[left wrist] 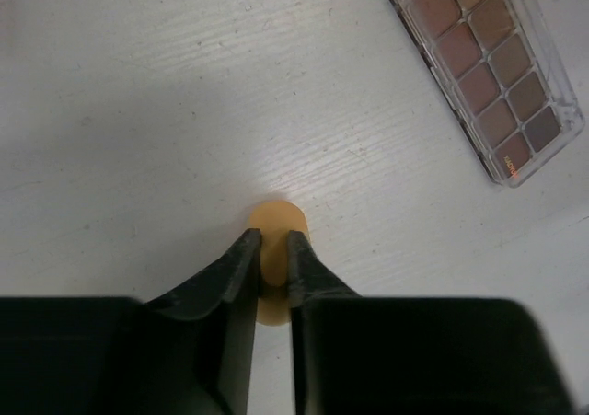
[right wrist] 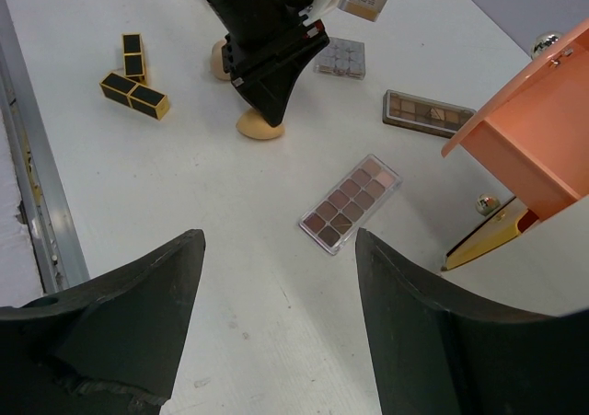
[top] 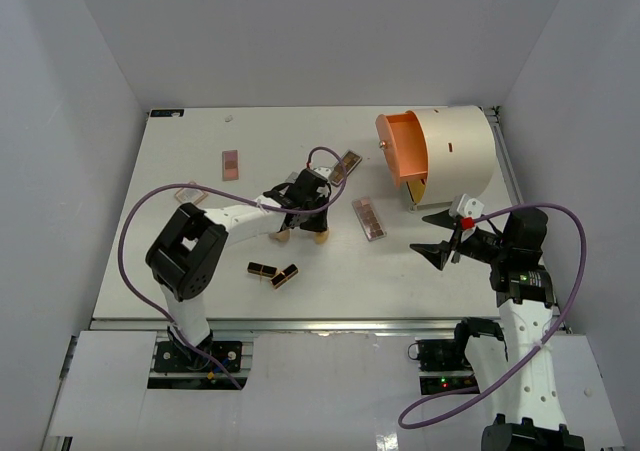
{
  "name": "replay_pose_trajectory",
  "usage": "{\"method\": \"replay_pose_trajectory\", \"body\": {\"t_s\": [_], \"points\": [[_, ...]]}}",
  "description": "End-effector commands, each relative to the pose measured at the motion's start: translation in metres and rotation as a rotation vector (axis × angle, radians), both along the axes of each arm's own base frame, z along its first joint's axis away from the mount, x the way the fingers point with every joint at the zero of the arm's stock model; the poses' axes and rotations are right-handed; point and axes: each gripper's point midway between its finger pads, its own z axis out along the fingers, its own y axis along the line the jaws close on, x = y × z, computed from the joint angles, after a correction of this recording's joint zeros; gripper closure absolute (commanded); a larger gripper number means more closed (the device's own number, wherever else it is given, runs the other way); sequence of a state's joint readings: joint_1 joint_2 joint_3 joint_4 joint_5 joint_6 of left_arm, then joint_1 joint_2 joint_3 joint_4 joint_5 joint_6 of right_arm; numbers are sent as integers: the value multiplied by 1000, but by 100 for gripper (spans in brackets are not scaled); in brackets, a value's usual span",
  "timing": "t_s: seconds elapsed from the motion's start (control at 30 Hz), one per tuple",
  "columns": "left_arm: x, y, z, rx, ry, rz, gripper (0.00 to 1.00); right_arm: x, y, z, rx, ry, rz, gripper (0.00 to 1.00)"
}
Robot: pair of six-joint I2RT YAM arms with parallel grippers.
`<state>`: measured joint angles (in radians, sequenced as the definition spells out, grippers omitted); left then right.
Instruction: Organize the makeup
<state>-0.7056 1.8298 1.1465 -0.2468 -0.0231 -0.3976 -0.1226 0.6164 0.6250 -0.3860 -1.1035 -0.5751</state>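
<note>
- The step in hand looks like the pickup of a peach egg-shaped foam sponge (left wrist: 277, 216). It lies on the white desk (left wrist: 138, 111) near the middle, not yet lifted.
- The left claw (left wrist: 274, 242) stands narrow, one finger on each side of that sponge. It appears to be pinching it.
- The right claw (right wrist: 279, 238) is spread wide and holds nothing. It hangs over the desk just in front of the cream cylinder (top: 465, 151) with its open orange drawer (top: 400, 151).
- A second peach sponge (right wrist: 219, 58) sits just beside the first, and two black-and-gold square lipstick tubes (right wrist: 135, 95) lie nearer the front edge.
- A long clear-cased palette of brown and pink shades (left wrist: 483, 74) lies near the held sponge. A dark brown palette (right wrist: 428, 113) and a small grey square palette (right wrist: 342, 58) lie further back.
- Next, I judge, comes a straight lift and a carry, probably to the open drawer. The foam is soft, so it may squash or slip, and the path must pass clear of the right arm.
- No brand or label can be read. An orange mark on the clear palette's end is too small to make out.
</note>
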Motion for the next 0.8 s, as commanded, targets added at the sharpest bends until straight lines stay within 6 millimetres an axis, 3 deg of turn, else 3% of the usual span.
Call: {"method": "replay_pose_trajectory", "body": {"t_s": [0.0, 0.07, 0.1, 0.33, 0.4, 0.47, 0.53, 0.6, 0.67, 0.77], "points": [[-7, 3, 32, -11, -39, -16, 80, -1, 1, 8, 12, -33, 13, 27], [-9, 2, 44, -31, -57, -19, 86, 0, 0, 8, 11, -35, 8, 27], [-10, 2, 62, -67, -85, -19, 89, -1, -1, 9, 13, -36, 5, 27], [-18, -20, 200, -378, -286, -82, 94, 2, -3, 9, 13, -34, -13, 27], [-17, -34, 258, -515, -371, -118, 94, 3, -5, 9, 11, -34, -23, 27], [-14, -49, 289, -597, -395, -152, 94, 4, -6, 9, 11, -33, -28, 27], [-7, -63, 336, -683, -452, -180, 94, 4, -7, 8, 12, -31, -33, 27], [4, -82, 360, -741, -464, -201, 94, 5, -8, 8, 10, -35, -41, 27], [22, -103, 371, -770, -464, -208, 94, 6, -10, 8, 10, -36, -48, 27], [46, -130, 357, -771, -437, -195, 93, 6, -11, 8, 9, -33, -54, 27]]}}
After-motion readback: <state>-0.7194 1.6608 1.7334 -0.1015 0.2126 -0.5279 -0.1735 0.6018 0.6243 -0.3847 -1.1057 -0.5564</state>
